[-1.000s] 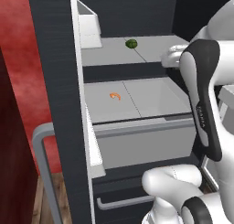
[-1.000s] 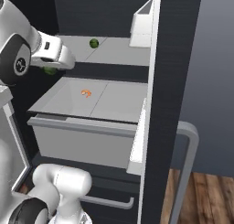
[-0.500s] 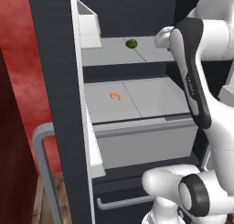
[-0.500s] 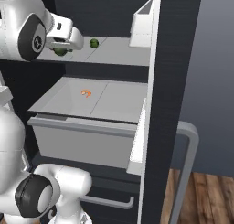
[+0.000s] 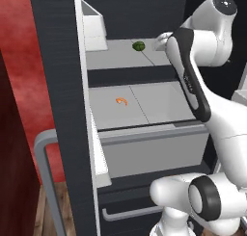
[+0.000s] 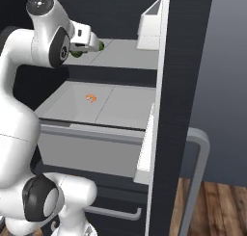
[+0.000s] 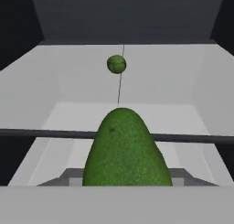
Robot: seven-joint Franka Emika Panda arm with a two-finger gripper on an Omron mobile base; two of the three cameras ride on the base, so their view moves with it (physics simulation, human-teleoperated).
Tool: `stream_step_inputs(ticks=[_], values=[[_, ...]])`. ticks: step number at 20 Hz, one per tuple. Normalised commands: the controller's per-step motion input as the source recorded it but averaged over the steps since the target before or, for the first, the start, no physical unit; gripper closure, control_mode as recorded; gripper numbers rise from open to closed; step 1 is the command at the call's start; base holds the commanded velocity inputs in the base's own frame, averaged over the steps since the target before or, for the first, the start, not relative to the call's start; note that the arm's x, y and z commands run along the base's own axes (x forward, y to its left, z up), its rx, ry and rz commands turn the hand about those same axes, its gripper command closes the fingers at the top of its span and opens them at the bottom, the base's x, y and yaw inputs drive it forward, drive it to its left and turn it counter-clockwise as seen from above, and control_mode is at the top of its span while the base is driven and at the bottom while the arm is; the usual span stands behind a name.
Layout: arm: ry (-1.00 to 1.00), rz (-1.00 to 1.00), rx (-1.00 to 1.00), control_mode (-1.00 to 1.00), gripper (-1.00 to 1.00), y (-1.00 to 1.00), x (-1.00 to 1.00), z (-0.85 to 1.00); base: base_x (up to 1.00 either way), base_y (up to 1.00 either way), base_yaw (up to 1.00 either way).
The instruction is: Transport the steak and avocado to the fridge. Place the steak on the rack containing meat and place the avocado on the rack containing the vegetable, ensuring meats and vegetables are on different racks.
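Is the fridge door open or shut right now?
Open. The fridge door stands swung out edge-on in both base views, baring two grey shelves, with a small green ball on the upper and an orange piece on the lower.

The fridge (image 5: pixel 58 85) stands open, two light grey shelves exposed. The upper shelf, the rack containing the vegetable (image 5: pixel 116 60), is flat with a centre seam and a dark front edge. A small round green vegetable (image 5: pixel 138 45) lies directly on it, near the seam, towards the back; in the hand view it sits at (image 7: pixel 116 64), on the seam line. The lower shelf, the rack containing meat (image 5: pixel 154 102), has a pale grey drawer front (image 5: pixel 154 150) beneath its edge. One small orange curved piece, the meat (image 5: pixel 121 101), rests on its left half, just beside the seam.
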Motion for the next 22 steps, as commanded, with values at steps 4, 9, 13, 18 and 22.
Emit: stream_step_inputs(ticks=[4, 9, 13, 18, 22], values=[[0.08, 0.05, 0.00, -1.00, 1.00, 0.00, 0.83, -0.16, 0.00, 0.00, 0.00], [0.01, 0.05, 0.00, -1.00, 1.00, 0.00, 0.73, -0.20, 0.00, 0.00, 0.00], [0.01, 0.06, 0.00, -1.00, 1.00, 0.00, 0.66, -0.25, 0.00, 0.00, 0.00], [0.00, 0.05, 0.00, -1.00, 1.00, 0.00, 0.65, -0.23, 0.00, 0.00, 0.00], [0.00, 0.04, 0.00, -1.00, 1.00, 0.00, 0.59, -0.14, 0.00, 0.00, 0.00]])
